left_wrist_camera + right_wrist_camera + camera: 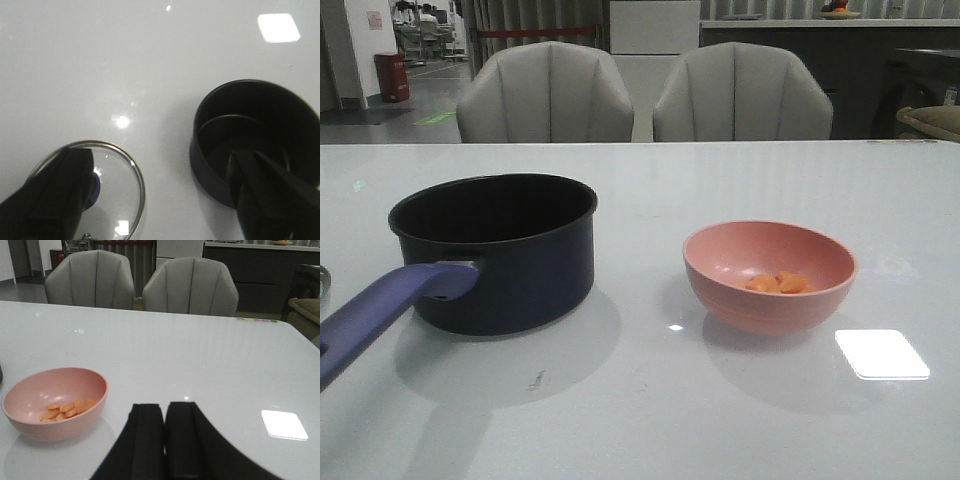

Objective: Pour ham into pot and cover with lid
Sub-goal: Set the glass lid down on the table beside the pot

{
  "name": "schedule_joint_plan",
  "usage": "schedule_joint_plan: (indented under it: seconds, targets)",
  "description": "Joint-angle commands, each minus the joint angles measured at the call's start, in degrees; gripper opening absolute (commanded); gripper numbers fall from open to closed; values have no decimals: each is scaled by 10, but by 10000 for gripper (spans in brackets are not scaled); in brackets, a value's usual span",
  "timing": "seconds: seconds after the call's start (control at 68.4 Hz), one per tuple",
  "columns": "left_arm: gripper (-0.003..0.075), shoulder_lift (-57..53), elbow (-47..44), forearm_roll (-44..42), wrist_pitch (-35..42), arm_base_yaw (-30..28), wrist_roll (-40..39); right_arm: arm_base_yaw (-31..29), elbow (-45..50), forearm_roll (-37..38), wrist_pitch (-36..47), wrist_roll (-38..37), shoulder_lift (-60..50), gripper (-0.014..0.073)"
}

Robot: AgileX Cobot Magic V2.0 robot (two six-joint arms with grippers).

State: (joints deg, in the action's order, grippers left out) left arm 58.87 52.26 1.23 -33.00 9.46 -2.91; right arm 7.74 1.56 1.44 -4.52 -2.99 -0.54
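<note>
The dark navy pot (505, 250) stands at the table's left, its purple-blue handle (380, 312) pointing to the near left; it is empty. The ham (778, 284), a few orange-pink chunks, lies in the salmon-pink bowl (770, 275) to the right. No gripper shows in the front view. In the left wrist view my left gripper (160, 156) is wide open above the table. One finger hangs over the glass lid (120, 190) and its blue knob (93, 187), the other over the pot (250, 125). My right gripper (165, 409) is mostly shut and empty, right of the bowl (55, 402) and ham (65, 410).
The white glossy table (650, 400) shows a bright light reflection (880, 353) at the near right. Two grey chairs (545, 95) stand behind the far edge. A sliver of the lid's rim (323, 283) shows at the left edge of the front view.
</note>
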Motion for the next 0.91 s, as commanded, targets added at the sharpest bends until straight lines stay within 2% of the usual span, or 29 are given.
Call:
schedule_joint_plan:
  seconds: [0.0, 0.322, 0.629, 0.702, 0.892]
  targets:
    - [572, -84, -15, 7, 40, 22, -3, -4, -3, 9, 48, 1, -12, 146]
    - [572, -330, -147, 13, 37, 56, -3, -4, -3, 9, 48, 1, -12, 146]
    - [572, -572, -265, 21, 0, 57, -3, -4, -3, 9, 48, 1, -12, 146]
    - [572, -606, -282, 21, -6, 57, -3, -4, -3, 9, 48, 1, -12, 146]
    - [572, -588, -284, 22, -16, 57, -3, -4, -3, 9, 63, 1, -12, 146]
